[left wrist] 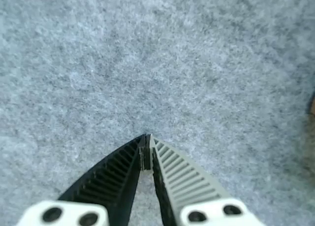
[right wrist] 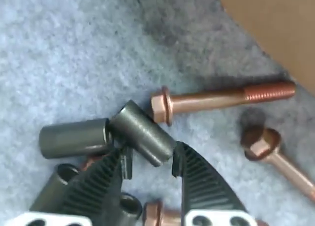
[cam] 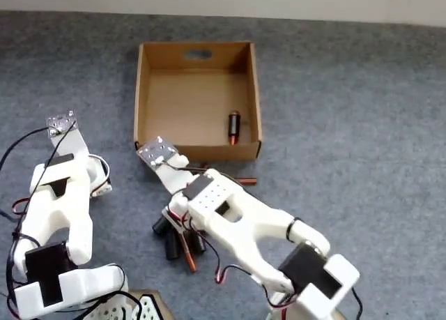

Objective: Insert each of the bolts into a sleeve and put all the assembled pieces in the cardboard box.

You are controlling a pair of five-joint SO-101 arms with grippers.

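Dark sleeve lies tilted on grey carpet, its end between the tips of the right gripper, jaws partly open astride it. Second sleeve touches its other end. Bolt lies just beside, head against the sleeve, with another bolt near. This pile sits just outside the cardboard box. One assembled piece lies inside the box. Left gripper is well apart, tips pressed together, holding nothing, over carpet.

No text, label, number or sign is legible: none on the cardboard box, the bolts or the sleeves.
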